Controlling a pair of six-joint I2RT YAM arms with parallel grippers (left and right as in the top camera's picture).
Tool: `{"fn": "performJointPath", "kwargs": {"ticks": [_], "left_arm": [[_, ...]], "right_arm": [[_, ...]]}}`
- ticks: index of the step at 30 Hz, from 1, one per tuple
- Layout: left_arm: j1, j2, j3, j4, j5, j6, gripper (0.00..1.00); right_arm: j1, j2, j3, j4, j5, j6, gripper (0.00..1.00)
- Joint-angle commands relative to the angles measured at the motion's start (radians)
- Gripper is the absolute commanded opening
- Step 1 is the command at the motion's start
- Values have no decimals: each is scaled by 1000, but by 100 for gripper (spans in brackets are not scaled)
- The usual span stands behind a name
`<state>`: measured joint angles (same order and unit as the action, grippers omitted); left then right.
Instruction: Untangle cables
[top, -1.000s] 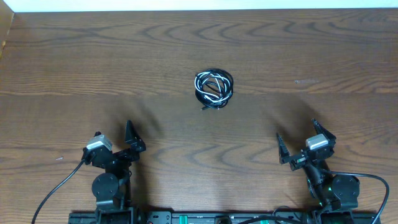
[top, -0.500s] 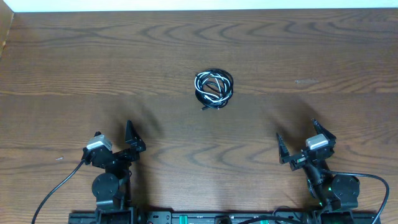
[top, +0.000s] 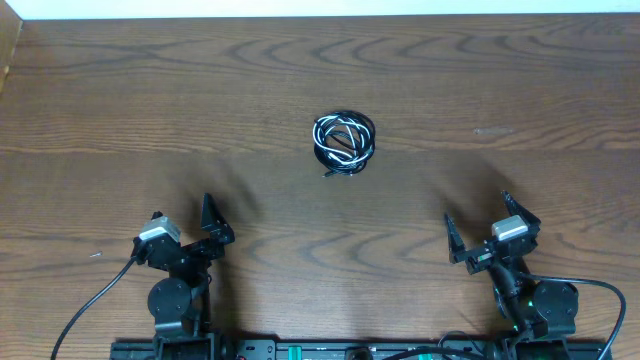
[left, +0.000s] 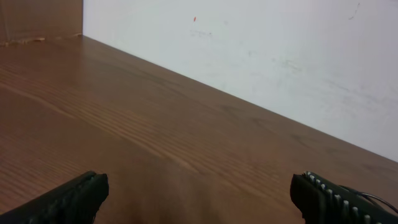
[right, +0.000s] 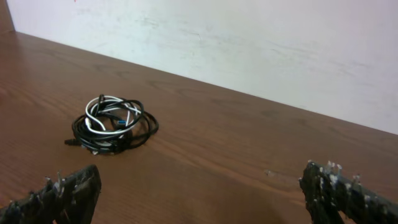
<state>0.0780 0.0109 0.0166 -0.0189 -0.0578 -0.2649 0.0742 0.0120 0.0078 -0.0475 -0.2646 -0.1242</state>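
Nothing has moved since the earlier frame. The tangled coil of thin black and white cables (top: 344, 143) is lying mid-table, still knotted. The left gripper (top: 182, 212) and right gripper (top: 476, 210) are waiting well apart from it, jaws spread and empty. All untangling is remaining.

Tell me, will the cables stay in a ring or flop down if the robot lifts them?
Probably flop: the cables are thin cords, loosely coiled. They likely come up together, since black and white loops cross each other. Probably light too, being so thin.
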Motion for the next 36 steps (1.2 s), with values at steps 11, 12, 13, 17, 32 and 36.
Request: {"fn": "performJointPath", "kwargs": {"ticks": [11, 12, 13, 17, 32, 36], "left_arm": [[5, 282, 298, -89, 53, 100, 100], [4, 312, 325, -101, 60, 101, 100], [4, 359, 366, -120, 76, 101, 100], [4, 536, 534, -223, 129, 101, 100], [-98, 1003, 1079, -567, 188, 100, 100], [-145, 1139, 1225, -672, 188, 101, 100]], "right_arm": [[5, 116, 119, 34, -31, 68, 99], [5, 136, 134, 35, -35, 68, 99], [5, 168, 158, 35, -41, 68, 99], [5, 317, 271, 29, -48, 68, 99], [-37, 982, 853, -273, -261, 66, 99], [-37, 1123, 1010, -399, -270, 63, 99]]}}
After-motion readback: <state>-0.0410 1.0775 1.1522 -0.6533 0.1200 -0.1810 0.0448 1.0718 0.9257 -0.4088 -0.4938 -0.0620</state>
